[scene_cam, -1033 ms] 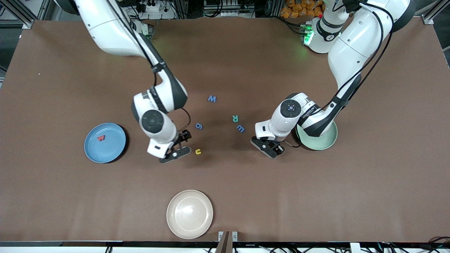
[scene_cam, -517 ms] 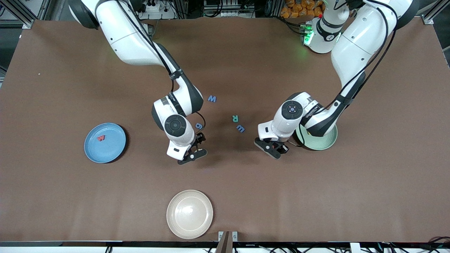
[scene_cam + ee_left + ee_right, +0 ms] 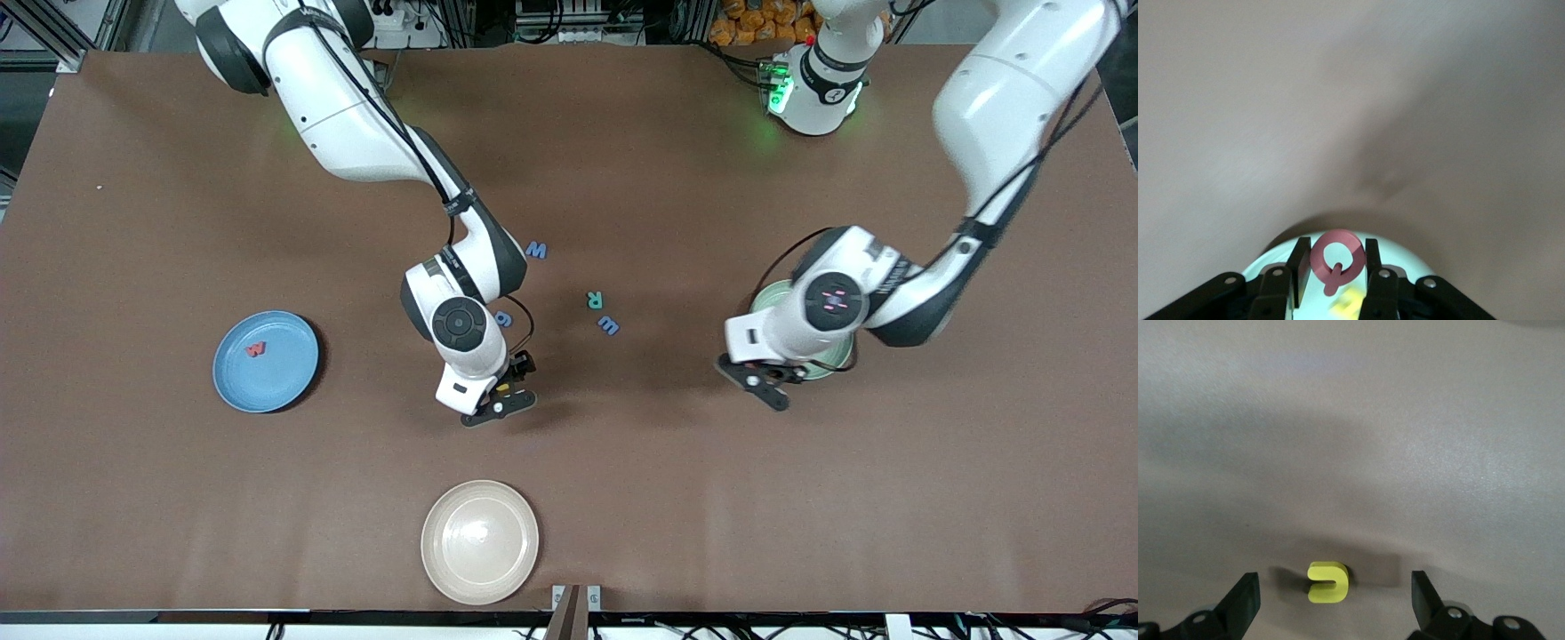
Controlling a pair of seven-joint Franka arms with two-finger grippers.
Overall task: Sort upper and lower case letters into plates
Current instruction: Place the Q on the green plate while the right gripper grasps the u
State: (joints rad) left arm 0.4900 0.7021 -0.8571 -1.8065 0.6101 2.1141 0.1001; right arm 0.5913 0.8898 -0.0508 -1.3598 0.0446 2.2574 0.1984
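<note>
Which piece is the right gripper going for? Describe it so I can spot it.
Find the right gripper, low over the table's middle, farther from the front camera than the cream-white plate. On the bare table between its open fingers lies a yellow letter u, the only yellow piece there.

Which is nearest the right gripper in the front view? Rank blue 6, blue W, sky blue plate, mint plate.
1. Blue 6, close by the right gripper.
2. Blue W, farther from the camera.
3. Sky blue plate, right arm's end.
4. Mint plate, left arm's end.
</note>
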